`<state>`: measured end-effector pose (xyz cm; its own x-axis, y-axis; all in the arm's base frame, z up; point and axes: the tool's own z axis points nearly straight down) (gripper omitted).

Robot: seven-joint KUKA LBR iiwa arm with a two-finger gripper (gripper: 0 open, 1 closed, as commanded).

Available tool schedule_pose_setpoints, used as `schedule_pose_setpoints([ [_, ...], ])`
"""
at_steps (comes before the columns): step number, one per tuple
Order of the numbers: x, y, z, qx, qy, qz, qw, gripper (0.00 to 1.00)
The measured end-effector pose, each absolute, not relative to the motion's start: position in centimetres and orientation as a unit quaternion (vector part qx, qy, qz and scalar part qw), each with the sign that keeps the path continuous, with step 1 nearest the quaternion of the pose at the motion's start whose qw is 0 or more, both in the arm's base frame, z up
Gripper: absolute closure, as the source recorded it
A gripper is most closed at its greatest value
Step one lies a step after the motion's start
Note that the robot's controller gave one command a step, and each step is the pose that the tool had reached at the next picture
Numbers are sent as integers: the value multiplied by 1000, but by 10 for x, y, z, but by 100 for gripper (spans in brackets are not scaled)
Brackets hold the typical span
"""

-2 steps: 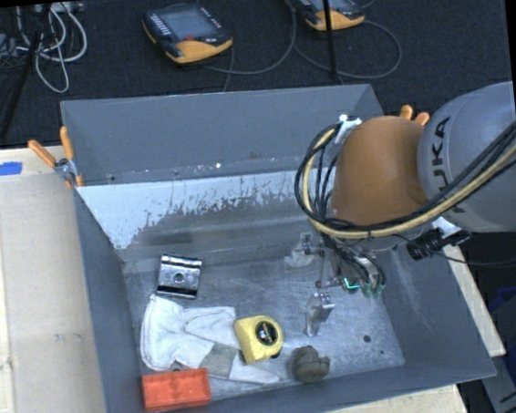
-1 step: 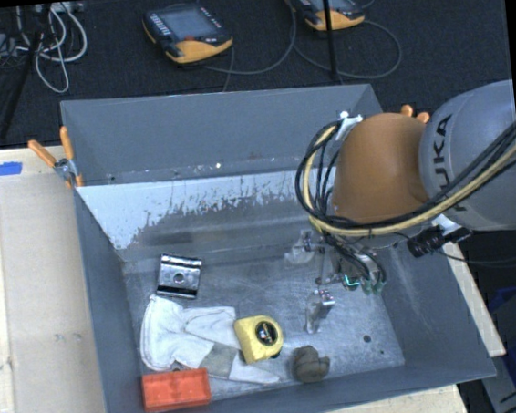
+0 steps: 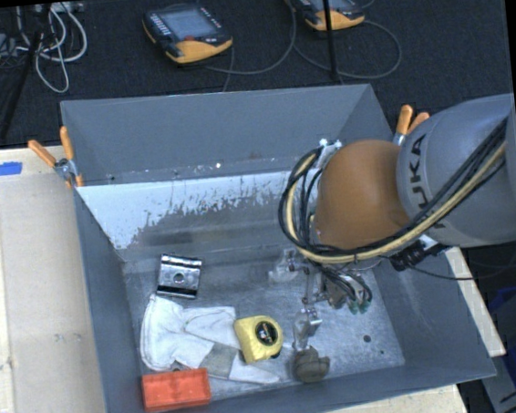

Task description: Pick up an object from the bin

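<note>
Camera view, hand: Your hand [image 3: 303, 332] hangs low in the lower middle of the frame. It sits under the orange wrist cover [image 3: 357, 190] and its looped cables, close to the floor of the grey metal bin [image 3: 224, 140].
Hand state: You cannot tell from here whether it stands wide or narrow. Nothing shows held in it.
Task's thing: A dark grey rounded lump, stone-like [image 3: 309, 366], lies just below the hand in the frame, near the bin's lower wall. Whether the two touch is unclear.
Step in hand: By the look of it, you are lining up over that lump for a grasp.
Doing it well: Centre over the lump's middle before you close. It looks uneven, so it may roll or squirt sideways if caught off-centre.
Neighbours: A yellow round tape measure [image 3: 258, 337] sits just left of the hand. A crumpled white cloth [image 3: 184, 335] spreads further left. A red-orange rectangular block [image 3: 175, 389] lies at lower left. A shiny metal bracket with a dark top [image 3: 180, 275] lies left of centre.
In the way: The tape measure is the close one, so keep clear of it going down. The sloping lower wall beside the lump leaves little room on that side.
</note>
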<state>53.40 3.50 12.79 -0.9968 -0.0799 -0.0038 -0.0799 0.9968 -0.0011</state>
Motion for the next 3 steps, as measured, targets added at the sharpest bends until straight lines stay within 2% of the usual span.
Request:
schedule_pose_setpoints([
  [1, 534, 89, 75, -182, 983, -2, -3, 100],
  [2, 534, 89, 75, -182, 983, -2, -3, 100],
  [3, 524, 76, 212, -177, 984, 0, -1, 100],
])
